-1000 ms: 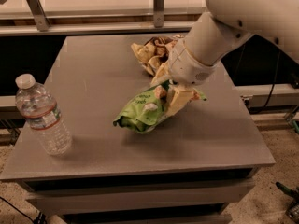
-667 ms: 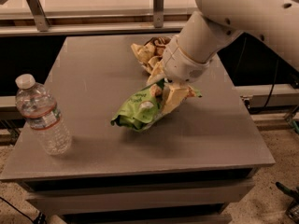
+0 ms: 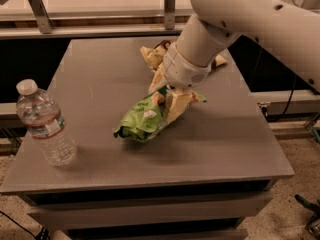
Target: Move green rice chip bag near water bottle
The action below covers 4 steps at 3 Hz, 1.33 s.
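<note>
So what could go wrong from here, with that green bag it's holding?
The gripper, over the middle of the table, pinches the green rice chip bag around its middle, but the crinkly bag might slip out. The water bottle stands upright near the table's edge; a sweeping bag or arm could tip it or push it off.

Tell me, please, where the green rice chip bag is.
The green rice chip bag is at the table's middle in the camera view, its middle in the gripper, brown snack bag behind, water bottle far left.
</note>
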Available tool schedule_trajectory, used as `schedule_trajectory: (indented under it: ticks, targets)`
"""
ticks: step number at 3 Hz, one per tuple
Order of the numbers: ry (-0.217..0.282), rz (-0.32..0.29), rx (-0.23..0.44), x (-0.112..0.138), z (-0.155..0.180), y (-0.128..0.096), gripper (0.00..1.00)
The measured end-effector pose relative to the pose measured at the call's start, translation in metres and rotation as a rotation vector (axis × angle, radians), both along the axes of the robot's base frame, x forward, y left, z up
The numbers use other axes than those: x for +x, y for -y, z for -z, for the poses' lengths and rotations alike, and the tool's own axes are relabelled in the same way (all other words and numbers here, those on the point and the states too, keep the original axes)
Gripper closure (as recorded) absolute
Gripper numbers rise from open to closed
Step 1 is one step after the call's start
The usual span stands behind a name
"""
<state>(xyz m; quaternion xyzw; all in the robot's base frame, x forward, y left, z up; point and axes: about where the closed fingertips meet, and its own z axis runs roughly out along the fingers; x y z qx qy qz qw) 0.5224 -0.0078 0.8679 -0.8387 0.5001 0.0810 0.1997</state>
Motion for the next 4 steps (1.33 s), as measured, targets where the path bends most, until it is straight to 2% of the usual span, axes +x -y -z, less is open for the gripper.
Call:
schedule_trajectory:
  ticks: [2,4]
  targets:
    - [0.010,-0.103,0.032,-0.010,0.002,-0.038,1.00]
    - [-0.006,-0.153,0.064,-0.016,0.009,-0.058,1.00]
